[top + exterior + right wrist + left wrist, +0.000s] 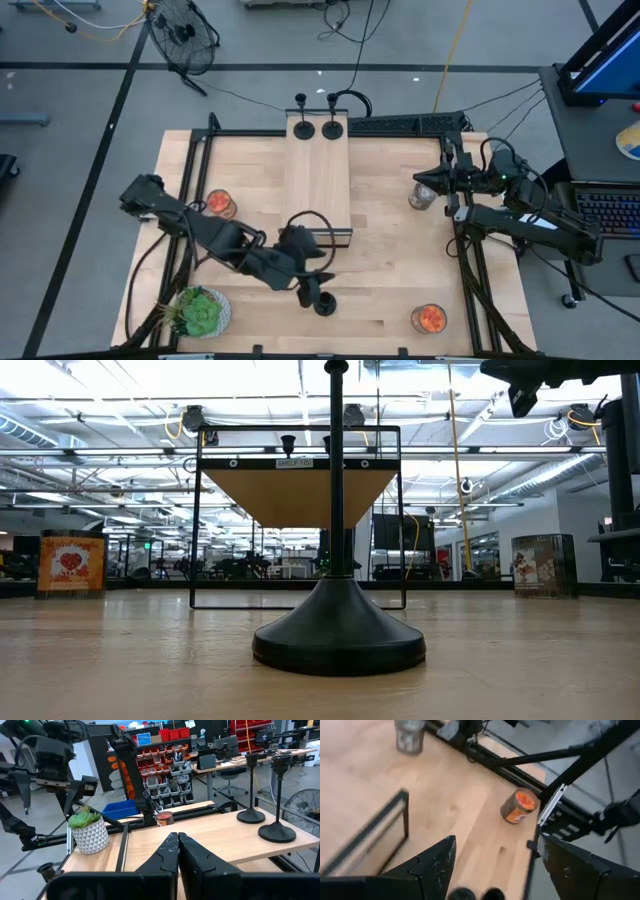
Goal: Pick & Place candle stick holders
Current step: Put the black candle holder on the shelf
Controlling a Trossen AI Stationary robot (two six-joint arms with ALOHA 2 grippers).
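- Presently the left claw (318, 288) hangs at about 6 o'clock on the desk (380, 290), its jaws wide and holding nothing, not yet over the third candle stick holder (325, 303).
- That holder stands upright on its round base near the desk's front edge; in the left wrist view only a dark bit of it (462, 894) shows low between the two fingers (437, 865).
- Two other holders (317, 128) already stand on the raised wooden shelf (318, 175) at 12 o'clock.
- Right claw (177, 851) is closed and empty, parked at 3 o'clock beside a glass jar (422, 195).
- To do this step well, I would centre the stem between the fingers before closing, come straight down, and grip the thin stem low, where it should tip least.
- Lift vertically so the base clears the desk flat; a sideways pull could topple it.
- Carrying it toward 12 o'clock, keep clear of the shelf's black frame and the two placed holders.
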